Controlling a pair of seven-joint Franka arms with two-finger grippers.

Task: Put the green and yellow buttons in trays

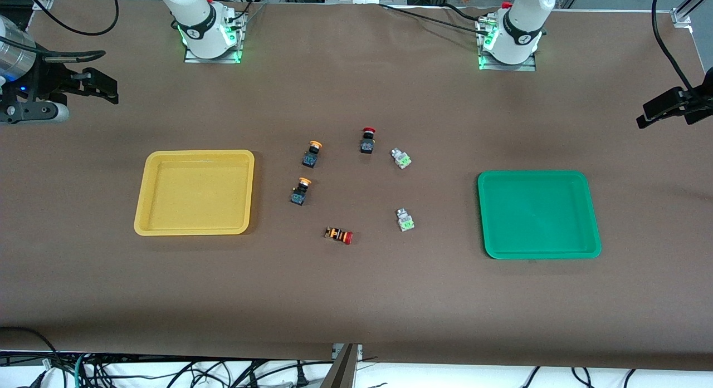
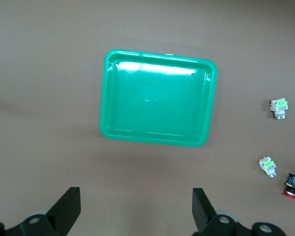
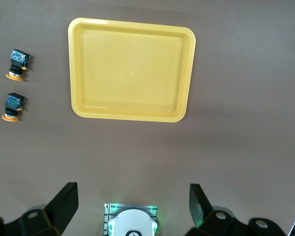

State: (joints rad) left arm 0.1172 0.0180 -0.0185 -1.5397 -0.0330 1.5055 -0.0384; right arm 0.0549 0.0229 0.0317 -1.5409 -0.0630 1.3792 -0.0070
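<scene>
1. Lying nearest the front camera, the orange-striped red-capped switch [image 1: 338,235] rests between the two trays.
2. Next come one pale grey green-topped button [image 1: 405,220], then two black-bodied yellow-capped buttons [image 1: 300,191] [image 1: 312,153], a second grey-green button [image 1: 400,158] and the black red-capped switch [image 1: 367,140].
3. The shallow yellow plastic tray [image 1: 145,210] lies well below the raised right gripper [image 3: 132,206], jaws spread, empty.
4. The shallow green plastic tray [image 1: 590,210] lies well below the raised left gripper [image 2: 136,209], likewise spread and empty.

Yellow tray [image 3: 132,70] beside two yellow-capped buttons [image 3: 14,83]
</scene>
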